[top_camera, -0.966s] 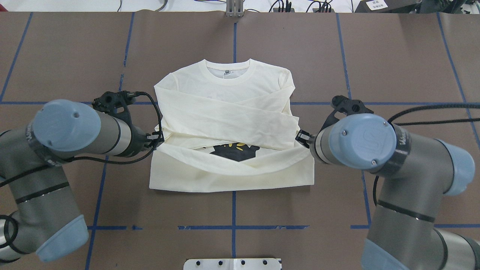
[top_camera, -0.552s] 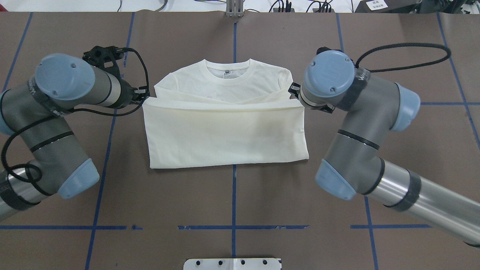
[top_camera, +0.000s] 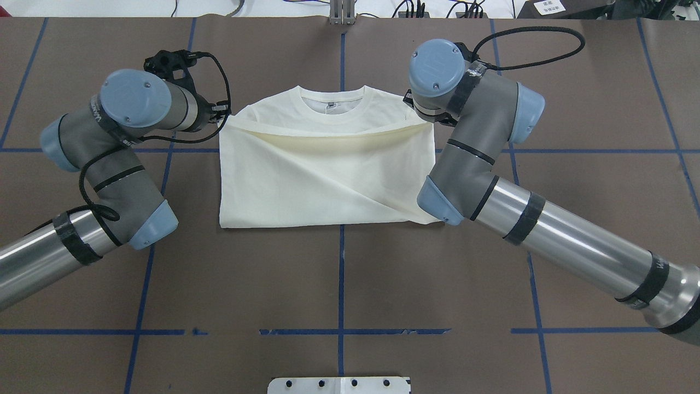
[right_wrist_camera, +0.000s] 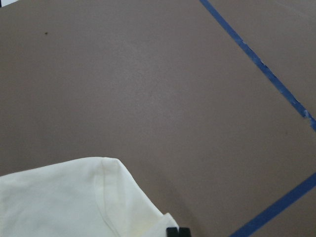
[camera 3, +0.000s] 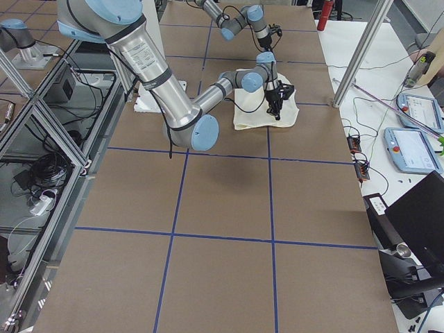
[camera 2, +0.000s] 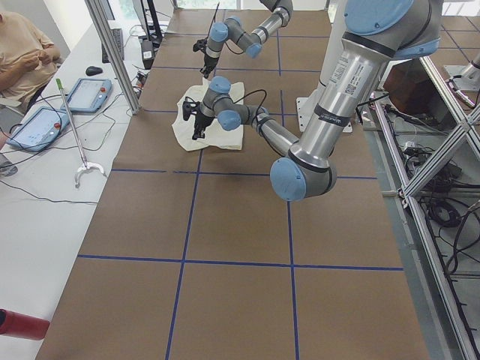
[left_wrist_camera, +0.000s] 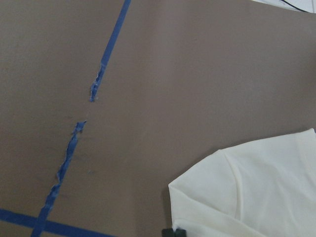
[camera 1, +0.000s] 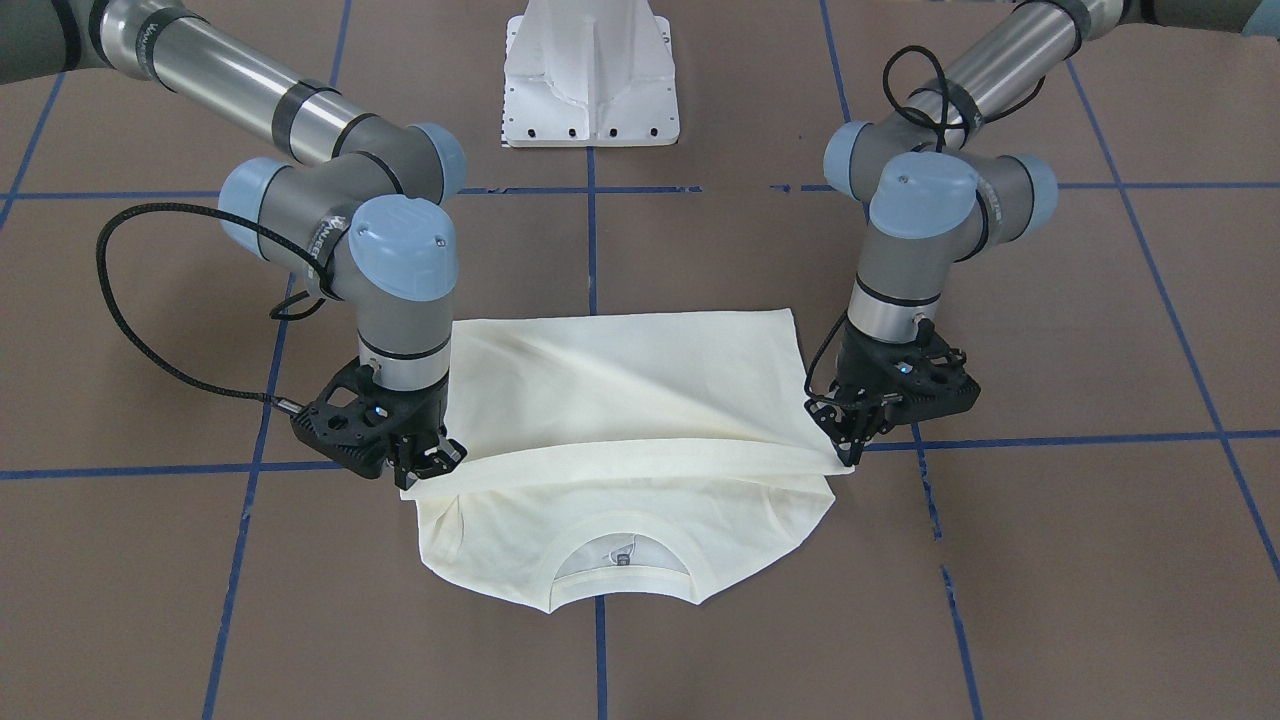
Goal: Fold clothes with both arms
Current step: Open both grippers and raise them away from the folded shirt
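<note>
**Two grippers holding one folded hem above a single T-shirt**

One cream-white T-shirt (top_camera: 328,180) lies at the middle of the brown table (top_camera: 339,284), its neckline on the side away from the robot. Its lower part is doubled up over the chest, and only plain cream cloth shows. The doubled edge runs as one taut line from side to side, just short of the neckline, and is raised off the layer beneath it.

Two arms reach in, one to each end of that edge. The left arm (top_camera: 115,180) carries the left gripper (camera 1: 848,452), whose two fingers meet on one hem corner. The right arm (top_camera: 569,246) carries the right gripper (camera 1: 428,462), likewise clamped on the other corner. Both wrists point steeply downward.

Each of the two wrist views shows one shoulder corner of the shirt lying on the table, with a black fingertip at the bottom edge.

Blue tape lines (top_camera: 340,331) divide the table into rectangles. One white pedestal base (camera 1: 592,75) stands on the robot's side, well apart from the shirt.
</note>
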Motion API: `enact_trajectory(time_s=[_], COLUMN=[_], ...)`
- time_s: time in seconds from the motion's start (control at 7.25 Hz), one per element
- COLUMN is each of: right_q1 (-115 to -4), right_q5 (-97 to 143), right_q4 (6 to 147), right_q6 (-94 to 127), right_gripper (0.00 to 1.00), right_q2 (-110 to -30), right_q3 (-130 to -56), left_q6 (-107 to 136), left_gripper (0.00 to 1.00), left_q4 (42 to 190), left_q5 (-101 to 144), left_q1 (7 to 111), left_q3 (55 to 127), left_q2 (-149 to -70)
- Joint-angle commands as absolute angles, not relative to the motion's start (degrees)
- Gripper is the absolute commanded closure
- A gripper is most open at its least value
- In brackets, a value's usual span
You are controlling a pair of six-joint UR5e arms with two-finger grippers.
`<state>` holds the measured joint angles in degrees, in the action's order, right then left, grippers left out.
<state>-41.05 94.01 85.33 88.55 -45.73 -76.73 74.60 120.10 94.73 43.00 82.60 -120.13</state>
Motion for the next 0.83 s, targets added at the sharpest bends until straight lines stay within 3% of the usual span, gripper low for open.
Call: enact_trajectory(time_s=[0.0, 0.41, 0.69], right_q1=[-42.4, -43.1, -43.0], right_q5=[94.2, 94.3, 94.4], right_q4=[82.7, 76.8, 76.6], right_q6=[84.8, 83.5, 83.5], right_gripper=[1.00, 1.00, 1.00], right_q2=[-43.3, -41.3, -41.1], right_q3=[-71.4, -65.9, -64.8], left_q6=[74.6, 74.6, 74.5], left_gripper=[1.00, 1.00, 0.72], left_q4=[126.6, 126.6, 127.1], left_q5=[94.0, 93.5, 93.6], left_q1=[43.0, 43.0, 43.0], left_q3=[76.5, 76.1, 76.1], left_q2=[-120.7, -120.9, -121.0])
